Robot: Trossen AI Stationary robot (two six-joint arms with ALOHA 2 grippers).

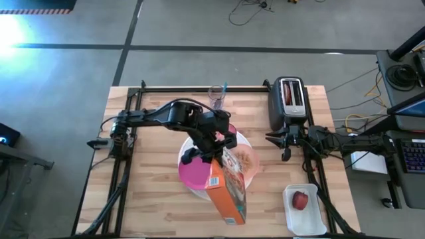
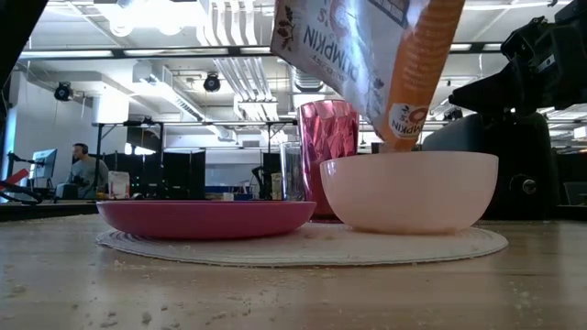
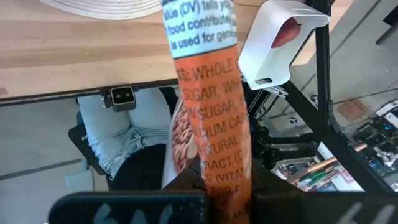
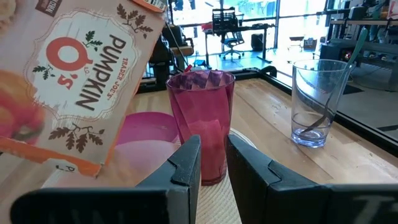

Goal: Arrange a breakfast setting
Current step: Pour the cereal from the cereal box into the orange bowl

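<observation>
My left gripper point(image 1: 214, 151) is shut on an orange cereal box point(image 1: 229, 189), tipped with its low end point(image 2: 404, 128) over the peach bowl point(image 2: 408, 191). Brown cereal point(image 1: 247, 159) lies in the bowl. The bowl and the magenta plate point(image 1: 194, 174) rest on the large round white placemat point(image 2: 303, 246). The pink tumbler point(image 4: 200, 118) stands just behind them. A teal-handled spoon point(image 4: 348, 56) stands in a clear glass point(image 1: 216, 95) at the far edge. My right gripper point(image 1: 277, 141) waits at the right, level, open by a narrow gap, touching nothing. My left gripper pinches the cereal box between its two fingers, one on each broad face, with the narrow orange side panel point(image 3: 214, 168) showing between them. The hold is well above the box's low end. The box is lifted clear and slants up toward the table's near edge.
A dark toaster point(image 1: 290, 103) stands at the far right. A white tray point(image 1: 312, 222) at the near right holds the small red fruit point(image 1: 301, 200). Black frame bars run along the table's left, far and right sides. Crumbs dot the wood near the front point(image 2: 138, 312).
</observation>
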